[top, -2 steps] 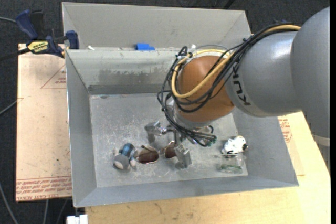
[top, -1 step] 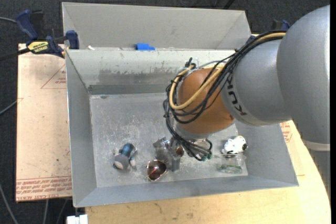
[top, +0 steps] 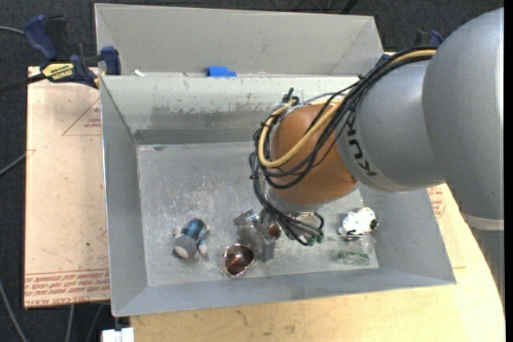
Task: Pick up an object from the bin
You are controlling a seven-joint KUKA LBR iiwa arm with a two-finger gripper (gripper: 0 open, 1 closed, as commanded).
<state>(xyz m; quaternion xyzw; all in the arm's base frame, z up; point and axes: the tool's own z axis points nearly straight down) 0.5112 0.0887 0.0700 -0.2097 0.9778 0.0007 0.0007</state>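
Observation:
My gripper [top: 258, 239] hangs low over the front middle of the bin, below the orange wrist cover. Its grey fingers point down beside a small round brown-and-silver thing [top: 238, 259] lying just to its front left. A small blue-and-grey toy figure with stubby limbs lies further left on the bin floor. To the right rests a small white-and-black toy-like thing [top: 357, 223], with a thin clear greenish piece [top: 353, 256] in front of it.
The arm and its cables fill the bin's right side. A blue object sits at the back wall's rim. Bare bin floor stretches across the left and back.

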